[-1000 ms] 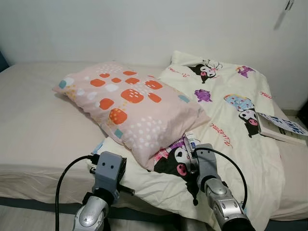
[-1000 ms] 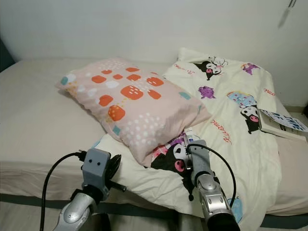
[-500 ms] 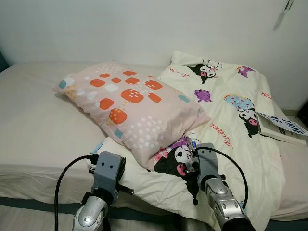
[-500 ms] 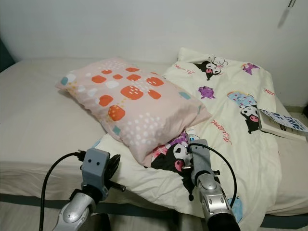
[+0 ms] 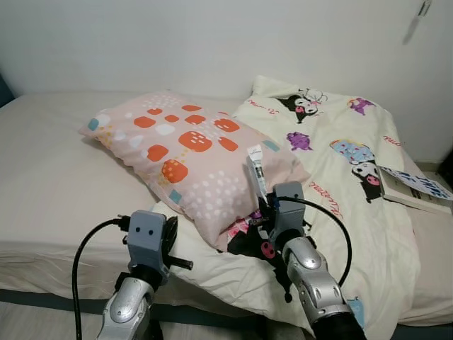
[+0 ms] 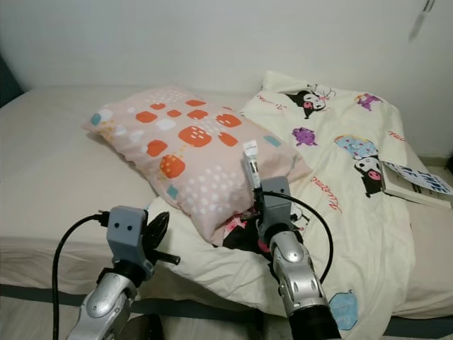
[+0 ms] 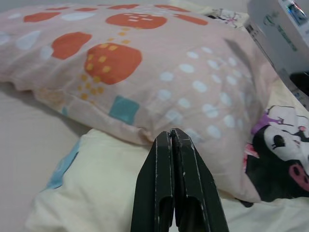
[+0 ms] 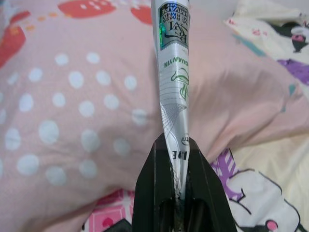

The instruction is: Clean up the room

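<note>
Right gripper (image 8: pixel 176 159) clamped on the lower end of a flattened silver-and-white squeeze tube (image 8: pixel 173 72), raised above the near edge of the bed and held roughly upright, crimped end uppermost, in front of the pink pillow with orange and white blocks and white dots (image 5: pixel 191 159). Green lettering on the tube, seen from the right wrist: "GUANYIN" beside a green leaf mark; smaller print on the crimped end too fine to read.

Left gripper (image 7: pixel 175 183) with fingers pressed together on nothing, hovering near the bed's front edge, pointed at the pillow's near corner and the cream fold below it.

Pillow lying partly over a cream duvet printed with black-and-white cartoon figures and red script (image 5: pixel 333 177), itself spread across the right half of the beige-sheeted bed (image 5: pixel 49 177). Red script on the duvet not legible. At the duvet's far right edge, a white book with large blue capitals (image 5: pixel 414 188) resting flat; letters cut off and angled, unreadable.
</note>
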Robot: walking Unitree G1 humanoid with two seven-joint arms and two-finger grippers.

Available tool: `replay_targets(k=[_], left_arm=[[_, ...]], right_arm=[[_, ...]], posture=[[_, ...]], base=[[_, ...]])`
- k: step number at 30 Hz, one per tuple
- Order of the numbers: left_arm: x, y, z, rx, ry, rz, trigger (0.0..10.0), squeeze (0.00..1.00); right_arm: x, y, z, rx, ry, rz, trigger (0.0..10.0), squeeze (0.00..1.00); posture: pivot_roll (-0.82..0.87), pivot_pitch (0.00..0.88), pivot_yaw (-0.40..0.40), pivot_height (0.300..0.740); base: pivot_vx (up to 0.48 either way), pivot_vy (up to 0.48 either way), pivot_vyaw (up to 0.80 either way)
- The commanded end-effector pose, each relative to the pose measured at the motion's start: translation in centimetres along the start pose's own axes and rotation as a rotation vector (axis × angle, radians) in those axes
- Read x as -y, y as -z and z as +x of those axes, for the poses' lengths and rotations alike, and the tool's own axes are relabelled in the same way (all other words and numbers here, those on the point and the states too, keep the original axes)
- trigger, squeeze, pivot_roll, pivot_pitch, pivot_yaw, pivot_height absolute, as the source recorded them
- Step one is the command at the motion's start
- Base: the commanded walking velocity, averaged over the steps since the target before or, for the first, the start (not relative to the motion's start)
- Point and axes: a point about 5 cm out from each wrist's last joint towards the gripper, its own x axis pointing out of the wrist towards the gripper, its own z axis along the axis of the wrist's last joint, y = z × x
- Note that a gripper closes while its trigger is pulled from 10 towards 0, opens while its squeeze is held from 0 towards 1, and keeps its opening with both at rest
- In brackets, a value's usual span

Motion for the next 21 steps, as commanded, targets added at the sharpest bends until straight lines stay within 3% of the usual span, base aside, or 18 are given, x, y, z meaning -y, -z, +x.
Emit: replay_targets(k=[1, 6, 9, 14, 21], left_arm=[[0.0, 0.1, 0.2, -0.016, -0.025, 0.011, 10.0, 0.00], [-0.7, 0.3, 0.7, -0.025, -0.108, 0.027, 10.0, 0.00], [-0.4, -0.1, 0.8, -0.007, -0.077, 0.052, 10.0, 0.00], [-0.6, 0.1, 0.9, -0.016, -0.116, 0.032, 10.0, 0.00], [-0.8, 0.5, 1.1, -0.043, -0.135, 0.085, 10.0, 0.00]], right_arm=[[0.0, -0.7, 0.2, 0.043, 0.012, -0.044, 10.0, 0.00], [0.3, -0.8, 0.3, 0.040, 0.021, -0.066, 10.0, 0.00], [0.5, -0.3, 0.0, 0.013, 0.020, -0.032, 10.0, 0.00], [0.7, 0.0, -0.1, -0.002, 0.032, -0.049, 10.0, 0.00], [0.9, 0.5, -0.3, -0.024, 0.055, -0.045, 10.0, 0.00]], posture=[[-0.04, 0.128, -0.041, 0.577], [-0.04, 0.124, -0.044, 0.577], [-0.04, 0.123, -0.043, 0.592], [-0.04, 0.122, -0.042, 0.612], [-0.04, 0.123, -0.041, 0.642]], base=[[0.000, 0.000, 0.00], [0.000, 0.000, 0.00], [0.000, 0.000, 0.00], [0.000, 0.000, 0.00], [0.000, 0.000, 0.00]])
